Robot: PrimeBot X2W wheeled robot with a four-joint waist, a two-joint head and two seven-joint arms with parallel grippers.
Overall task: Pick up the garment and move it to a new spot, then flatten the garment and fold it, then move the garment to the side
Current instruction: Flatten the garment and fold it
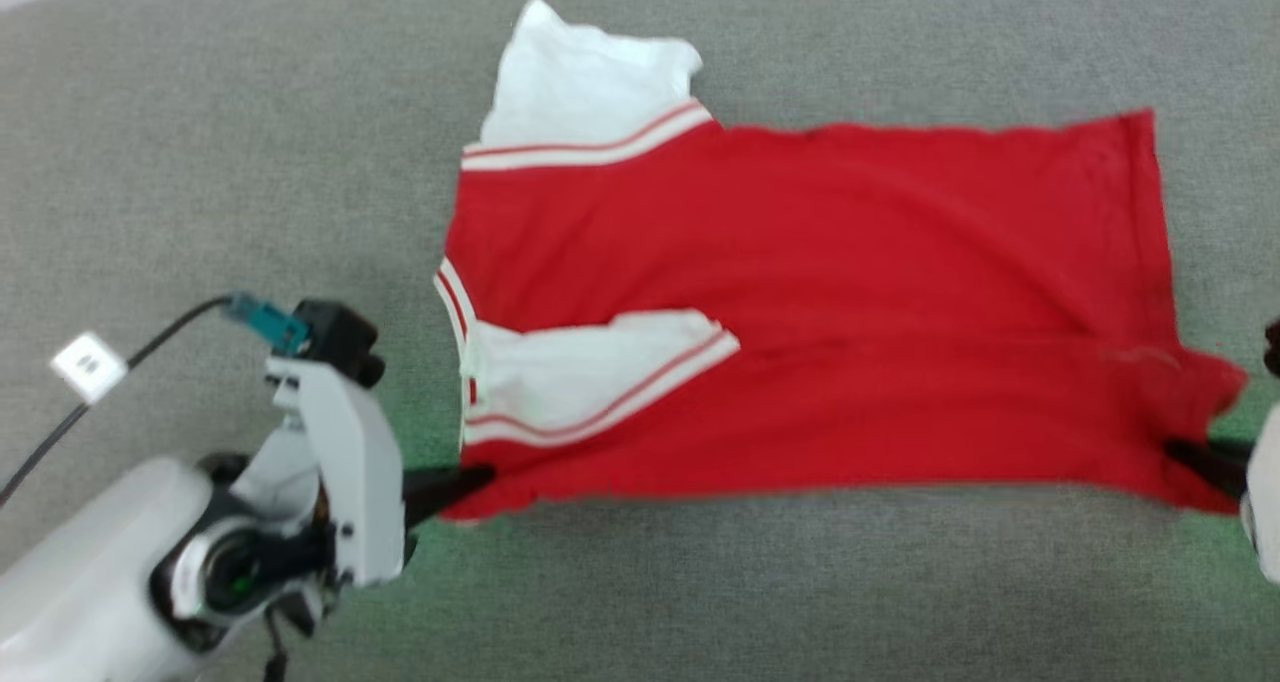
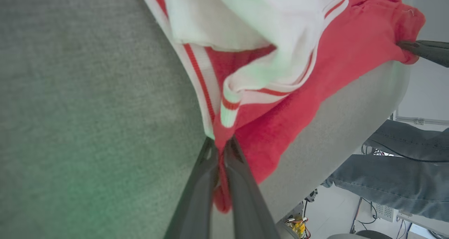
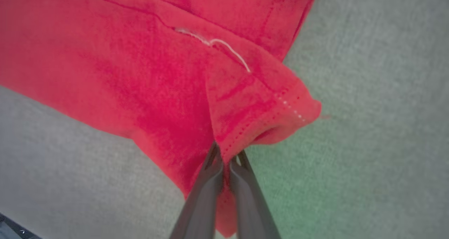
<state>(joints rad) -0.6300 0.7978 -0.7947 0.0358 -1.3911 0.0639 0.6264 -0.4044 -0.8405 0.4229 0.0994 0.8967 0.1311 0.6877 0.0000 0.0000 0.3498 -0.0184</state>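
**Shirt pinched at both near corners**

The shirt (image 1: 800, 312) lies spread across the middle of the grey surface (image 1: 200, 162). Its red body is mostly flat, with the shoulder end toward the robot's left and the hem toward its right. The far sleeve (image 1: 585, 82), white with striped trim, sticks out past the far edge of the body. The near sleeve (image 1: 590, 382) is folded in on top of the red cloth.

The shirt's near edge runs from one gripper to the other. The left gripper (image 1: 480, 480) is clenched on the near left corner, just below the folded sleeve's striped trim. The right gripper (image 1: 1185, 454) is clenched on the near right corner of the hem, where the cloth bunches into a small fold above its fingertips. A loose white thread (image 3: 224, 46) lies on the hem close by.

In the left wrist view, a person's legs in jeans (image 2: 386, 183) show beyond the surface's edge.
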